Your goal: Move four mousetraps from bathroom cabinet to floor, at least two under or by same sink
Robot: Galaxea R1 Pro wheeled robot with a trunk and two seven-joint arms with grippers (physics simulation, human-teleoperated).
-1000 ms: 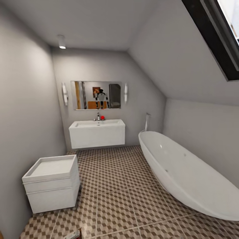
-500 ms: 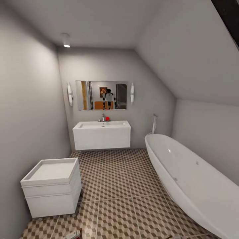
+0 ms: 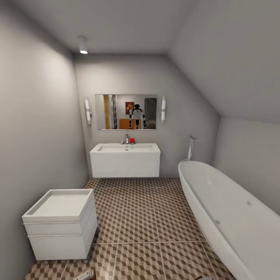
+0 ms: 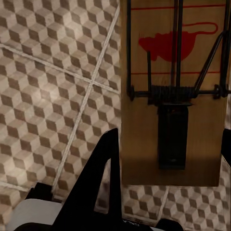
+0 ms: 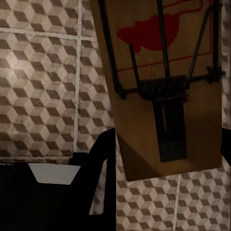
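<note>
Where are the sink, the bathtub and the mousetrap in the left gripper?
sink (image 3: 125,148): head view, on the white basin's top.
bathtub (image 3: 233,221): head view, on its inner wall.
mousetrap (image 4: 144,139): left wrist view, on its bare wooden base beside the spring.

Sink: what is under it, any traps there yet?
Under the sink the vanity hangs above bare floor tiles; no traps there. The strip beneath the vanity is shadowed. Each gripper holds a mousetrap.

Bare bathroom floor (image 3: 144,217) runs to the sink (image 3: 125,159) — flanked by white unit (image 3: 60,225), bathtub (image 3: 229,217).
</note>
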